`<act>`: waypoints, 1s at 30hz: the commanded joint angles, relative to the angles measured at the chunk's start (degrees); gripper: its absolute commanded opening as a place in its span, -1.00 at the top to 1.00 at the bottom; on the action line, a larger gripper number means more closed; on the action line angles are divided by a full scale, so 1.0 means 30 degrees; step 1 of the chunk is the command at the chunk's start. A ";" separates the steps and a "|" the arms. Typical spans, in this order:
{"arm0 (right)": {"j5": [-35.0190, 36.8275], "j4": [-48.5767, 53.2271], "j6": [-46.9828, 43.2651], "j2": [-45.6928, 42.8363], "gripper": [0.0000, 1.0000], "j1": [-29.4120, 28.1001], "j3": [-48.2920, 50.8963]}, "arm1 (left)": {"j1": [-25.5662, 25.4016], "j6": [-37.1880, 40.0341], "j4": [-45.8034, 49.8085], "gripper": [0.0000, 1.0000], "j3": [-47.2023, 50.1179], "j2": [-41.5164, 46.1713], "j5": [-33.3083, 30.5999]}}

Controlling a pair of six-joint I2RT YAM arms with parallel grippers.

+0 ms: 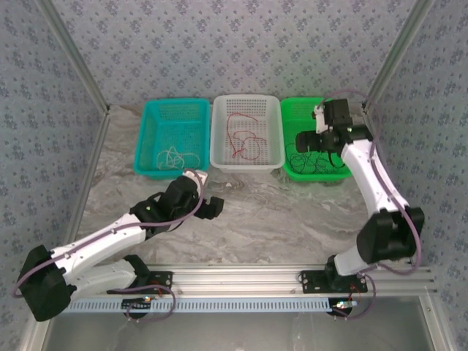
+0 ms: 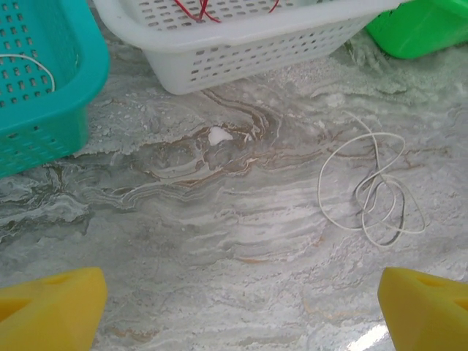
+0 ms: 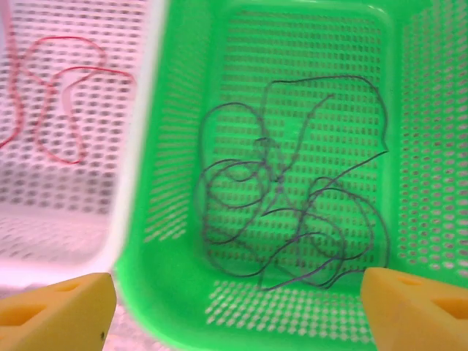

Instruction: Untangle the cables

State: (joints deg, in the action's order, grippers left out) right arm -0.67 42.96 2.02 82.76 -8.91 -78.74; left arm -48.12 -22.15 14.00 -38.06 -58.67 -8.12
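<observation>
Sorting stage, prob near end: black cable in green basket, R fingers spread above. Loose white cable on tabletop; L fingers spread. Next, likely: R comes over toward it.

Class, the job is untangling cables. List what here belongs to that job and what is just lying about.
Belongs to the job: red cable in the white basket; black cable in the green basket; white cable in the teal basket; loose white cable on the table.
Just lying about: small white scrap on the table.
</observation>
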 commanded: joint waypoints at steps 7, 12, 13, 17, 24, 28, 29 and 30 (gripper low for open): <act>0.0992 -0.2753 0.2642 -0.4388 -0.78 -0.5013 0.6196 | -0.0168 -0.0725 -0.1166 -0.92 -0.0344 -0.0801 0.0559; 0.2100 -0.3893 0.3693 -0.4797 -0.75 -0.7369 0.8399 | -0.0168 -0.0988 -0.1441 -0.94 -0.0146 -0.0628 0.0425; 0.1998 -0.4227 0.3857 -0.4845 -0.74 -0.7637 0.8813 | -0.0166 -0.1009 -0.1447 -0.95 -0.0102 -0.0598 0.0436; 0.1606 -0.5726 0.4916 -0.4754 -0.70 -0.8378 1.0404 | -0.0162 -0.1111 -0.1415 -0.96 0.0018 -0.0512 0.0378; 0.2030 -0.7503 0.5917 -0.3113 -0.68 -0.8894 1.1735 | -0.0162 -0.1346 -0.1393 -0.98 0.0316 0.0187 0.0008; 0.2304 -0.8145 0.5967 -0.1692 -0.66 -0.9054 1.1525 | -0.0184 -0.1419 -0.1164 -0.99 0.0502 0.0528 -0.0157; 0.2299 -0.8272 0.5991 -0.1403 -0.65 -0.9083 1.1434 | -0.0164 -0.1456 -0.1153 -0.99 0.0552 0.0599 -0.0166; 0.2302 -0.8392 0.6060 -0.1113 -0.64 -0.9123 1.1393 | -0.0162 -0.1514 -0.1133 -0.99 0.0620 0.0682 -0.0197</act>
State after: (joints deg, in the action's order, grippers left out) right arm 4.71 20.08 18.61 77.78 -35.75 -44.12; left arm -48.38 -25.65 10.48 -36.34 -58.00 -7.51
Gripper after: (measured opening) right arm 0.825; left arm 0.994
